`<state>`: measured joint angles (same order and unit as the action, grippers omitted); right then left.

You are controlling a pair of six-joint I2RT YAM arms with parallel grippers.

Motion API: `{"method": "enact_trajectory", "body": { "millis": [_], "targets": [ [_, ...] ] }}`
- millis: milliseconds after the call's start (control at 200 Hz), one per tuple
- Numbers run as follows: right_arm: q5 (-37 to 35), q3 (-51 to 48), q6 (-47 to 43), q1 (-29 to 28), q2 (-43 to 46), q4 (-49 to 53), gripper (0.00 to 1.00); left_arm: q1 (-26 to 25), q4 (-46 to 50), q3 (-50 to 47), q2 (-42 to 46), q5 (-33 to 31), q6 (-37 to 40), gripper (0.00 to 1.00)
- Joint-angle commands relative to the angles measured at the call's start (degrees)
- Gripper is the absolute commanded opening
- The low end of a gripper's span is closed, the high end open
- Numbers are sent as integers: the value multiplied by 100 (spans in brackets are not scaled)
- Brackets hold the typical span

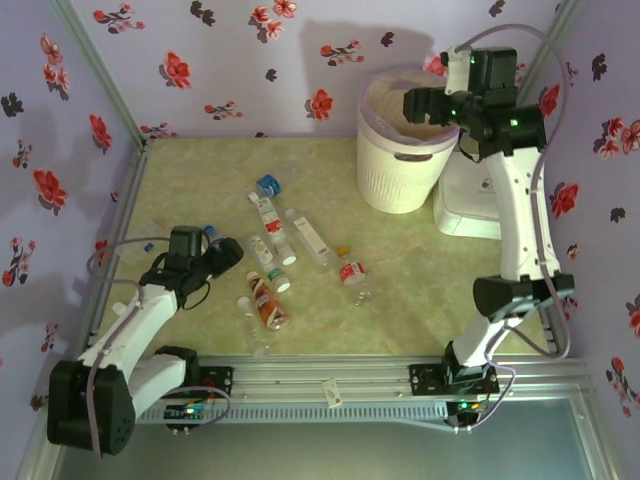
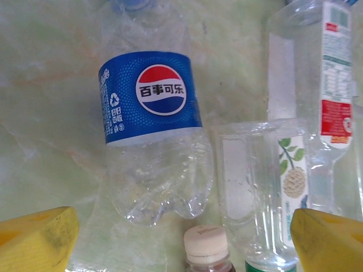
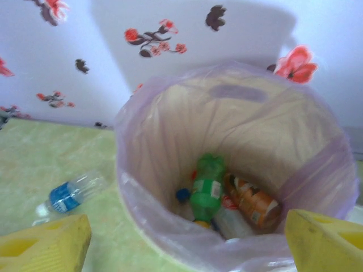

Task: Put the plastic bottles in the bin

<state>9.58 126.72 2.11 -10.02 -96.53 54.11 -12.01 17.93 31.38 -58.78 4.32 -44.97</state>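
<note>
Over the bin (image 1: 398,175) at the far right, I see the right end effector (image 1: 422,104) hanging with its fingers spread wide and nothing between them. Inside the liner (image 3: 170,136) lie a green bottle (image 3: 205,190), an orange-brown bottle (image 3: 253,205) and others under them. On the surface (image 1: 430,280), left of the bin, more bottles (image 1: 307,237) lie scattered. The left end effector (image 1: 230,250) sits low at the scatter's left edge, open and empty, above a clear blue-labelled bottle (image 2: 152,130) lying flat.
</note>
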Motion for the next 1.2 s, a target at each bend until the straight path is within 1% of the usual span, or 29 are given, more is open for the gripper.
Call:
{"method": "enact_trajectory", "body": {
  "millis": [0,230,415,535,610,670,805,895,1000,1125,1190],
  "targets": [
    [804,-910,448,13,509,-847,90,42,-198,203,-294,113,-168,96],
    [1344,-2203,957,-87,1550,-1675,91,43,-501,138,-693,3,-281,96],
    [1461,-2726,1072,-193,2033,-1699,93,52,-940,71,-1103,8,-511,95],
    [1562,-3013,1046,-219,2295,-1712,95,50,-1109,88,-1370,18,-564,91],
    [1624,-3193,1038,-228,2454,-1817,98,53,-1153,98,-1492,19,-634,89],
    [1682,-3290,996,-228,2512,-1890,99,51,-1228,80,-1575,17,-722,87],
    [1664,-3323,879,-228,2466,-1783,99,50,-1353,53,-1748,17,-863,82],
    [1707,-3364,877,-228,2485,-1813,99,53,-1492,-19,-1815,-5,-923,77],
    [1711,-3389,855,-228,2494,-1816,99,57,-1560,-40,-1928,-28,-935,73],
    [1719,-3410,854,-228,2466,-1816,99,54,-1567,-6,-1998,-32,-961,64],
    [1723,-3423,853,-223,2457,-1811,99,52,-1547,16,-1958,-40,-953,63]
  ]
}}
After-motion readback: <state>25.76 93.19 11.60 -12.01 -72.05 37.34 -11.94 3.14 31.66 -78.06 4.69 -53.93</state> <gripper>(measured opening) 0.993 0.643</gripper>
